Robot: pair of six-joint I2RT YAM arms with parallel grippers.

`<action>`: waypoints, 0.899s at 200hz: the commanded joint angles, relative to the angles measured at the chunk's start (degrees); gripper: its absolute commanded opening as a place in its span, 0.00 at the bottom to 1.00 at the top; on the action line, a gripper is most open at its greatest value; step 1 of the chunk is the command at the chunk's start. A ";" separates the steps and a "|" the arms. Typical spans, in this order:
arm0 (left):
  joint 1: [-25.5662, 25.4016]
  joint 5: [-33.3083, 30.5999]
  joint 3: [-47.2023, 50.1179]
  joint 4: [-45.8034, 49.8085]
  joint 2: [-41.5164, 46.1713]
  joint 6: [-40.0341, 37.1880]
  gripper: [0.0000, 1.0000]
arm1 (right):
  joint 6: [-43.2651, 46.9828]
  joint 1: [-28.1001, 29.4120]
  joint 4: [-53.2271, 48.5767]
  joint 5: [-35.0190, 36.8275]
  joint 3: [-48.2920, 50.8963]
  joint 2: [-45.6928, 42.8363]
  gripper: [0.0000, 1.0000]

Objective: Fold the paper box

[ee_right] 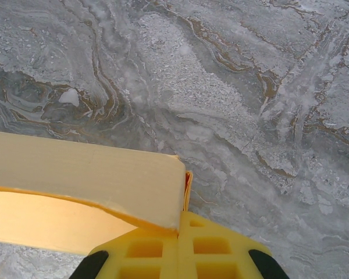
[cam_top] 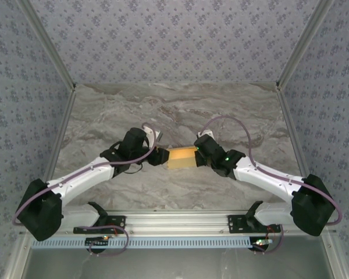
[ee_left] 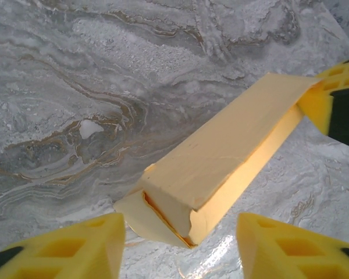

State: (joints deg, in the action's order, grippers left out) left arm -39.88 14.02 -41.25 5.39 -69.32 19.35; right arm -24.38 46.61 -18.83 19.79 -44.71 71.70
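Note:
The paper box [cam_top: 182, 157] is a long, flat yellow-orange card box lying crosswise between my two grippers over the marble table. In the left wrist view the paper box [ee_left: 221, 163] runs diagonally away. Its near end shows a tucked face with a loose flap [ee_left: 136, 218] sticking out to the left. My left gripper [ee_left: 180, 232] is open, its yellow fingers [ee_left: 87, 247] apart on either side of that end and not touching it. My right gripper [ee_right: 180, 224] is shut on the far end edge of the paper box [ee_right: 87, 180]. That gripper's yellow fingers [ee_left: 331, 96] also show at the box's far end.
The grey marble table [cam_top: 180, 110] stretches behind the arms, bounded by patterned walls [cam_top: 174, 40] at the back and both sides. A metal rail [cam_top: 174, 224] with the arm bases runs along the near edge.

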 commanded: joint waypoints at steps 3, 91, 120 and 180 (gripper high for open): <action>-0.22 2.32 1.41 0.14 3.82 0.30 0.64 | 0.49 0.59 -2.29 1.17 0.60 -0.16 0.01; 5.46 3.49 -0.34 -9.68 -2.35 11.95 0.70 | 0.50 1.00 -2.16 1.57 0.50 -0.16 0.01; 5.57 4.65 -1.44 -10.33 -6.09 12.20 0.67 | 0.48 1.13 -2.25 1.70 0.38 -0.16 0.01; 4.98 6.41 0.98 -10.57 -7.83 11.96 0.64 | 0.13 1.24 -1.90 1.98 0.49 -0.09 0.01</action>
State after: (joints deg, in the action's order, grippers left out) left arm -34.50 18.76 -40.38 -3.77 -76.69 31.18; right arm -24.38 47.31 -19.03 20.82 -44.71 71.70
